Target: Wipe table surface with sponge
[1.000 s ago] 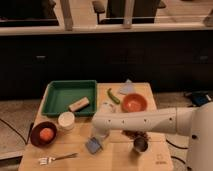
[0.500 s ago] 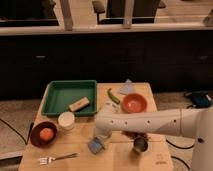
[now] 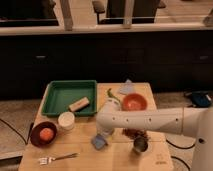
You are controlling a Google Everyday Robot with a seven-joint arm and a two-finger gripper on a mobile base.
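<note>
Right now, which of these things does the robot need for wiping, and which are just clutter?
For the job: sponge; table; gripper, shut on the sponge at the table's front middle.

Lying about: tray, block, white cup, dark bowl, orange bowl, fork, cloth, metal cup.

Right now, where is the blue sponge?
In the camera view the sponge sits near the front middle of the table surface, under the gripper, between the white cup to picture-left and the metal cup to picture-right.

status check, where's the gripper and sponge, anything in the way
Gripper shut on sponge, down at table front-centre. White cup, fork, metal cup close by.
</note>
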